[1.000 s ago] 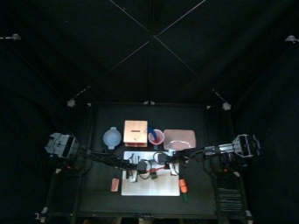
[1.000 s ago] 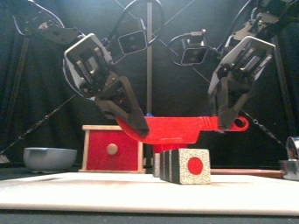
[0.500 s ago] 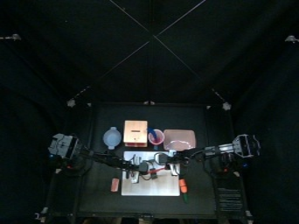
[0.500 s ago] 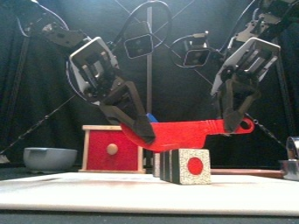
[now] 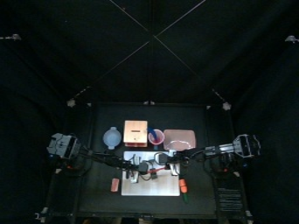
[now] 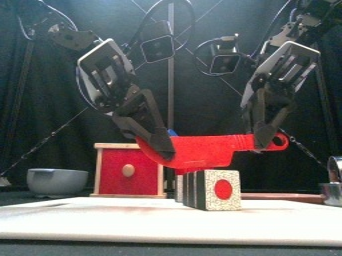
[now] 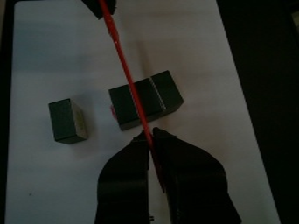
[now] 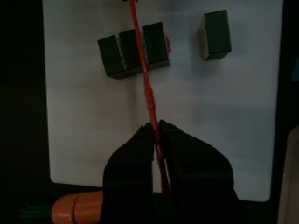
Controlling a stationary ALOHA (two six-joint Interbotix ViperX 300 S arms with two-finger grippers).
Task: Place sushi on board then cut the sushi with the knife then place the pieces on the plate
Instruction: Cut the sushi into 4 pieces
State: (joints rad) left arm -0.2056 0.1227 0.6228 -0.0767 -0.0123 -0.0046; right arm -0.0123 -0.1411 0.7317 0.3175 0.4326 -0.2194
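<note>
Two arms, one blade: the left gripper (image 6: 163,150) and right gripper (image 6: 258,140) carry the red knife (image 6: 207,150) between them at the centre of the front view, directly over the sushi (image 6: 211,190) standing on the white board (image 6: 107,222) along the bottom of the frame.

The left wrist view shows three dark blocks joined at mid-frame, the blade crossing them close to a seam, and one piece (image 7: 68,120) already lying apart at left centre on the board. From the front, the blade's lower edge appears to sit just above the roll, though whether it touches cannot be made out.

The cutting step looks partly done. To do it well, the blade should line up with the seam between blocks and both ends should come down level and together; a tilted or off-seam press would likely shove the roll sideways instead of parting it.

Each gripper's jaws are part closed on the knife, the left at the blade end, the right at the handle end.

The pink plate (image 5: 179,138), right of centre in the top view beyond the board, holds no pieces yet.
</note>
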